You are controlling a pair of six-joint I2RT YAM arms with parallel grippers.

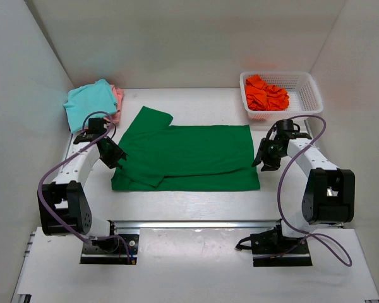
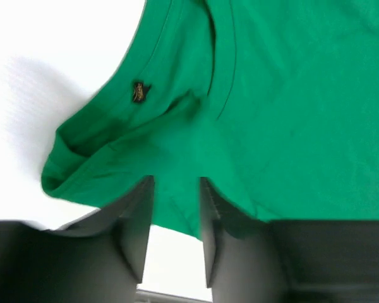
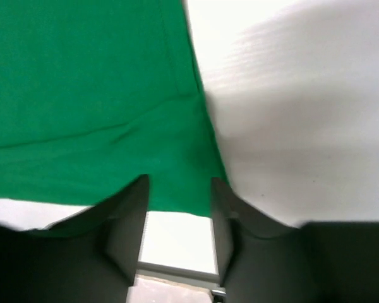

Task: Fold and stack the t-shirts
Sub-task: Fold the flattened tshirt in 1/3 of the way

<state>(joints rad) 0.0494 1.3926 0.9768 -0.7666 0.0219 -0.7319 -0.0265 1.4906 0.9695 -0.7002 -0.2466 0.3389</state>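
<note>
A dark green t-shirt lies spread flat mid-table, its left side partly folded in, one sleeve pointing to the back left. My left gripper is open over the shirt's left edge; the left wrist view shows its fingers apart with the green cloth and collar beyond them. My right gripper is open at the shirt's right edge; the right wrist view shows the near right corner of the cloth between its tips. A folded teal shirt lies on a pink one at the back left. The orange shirt lies crumpled in the basket.
A white mesh basket stands at the back right. White walls close in the table on three sides. A metal rail runs along the near edge between the arm bases.
</note>
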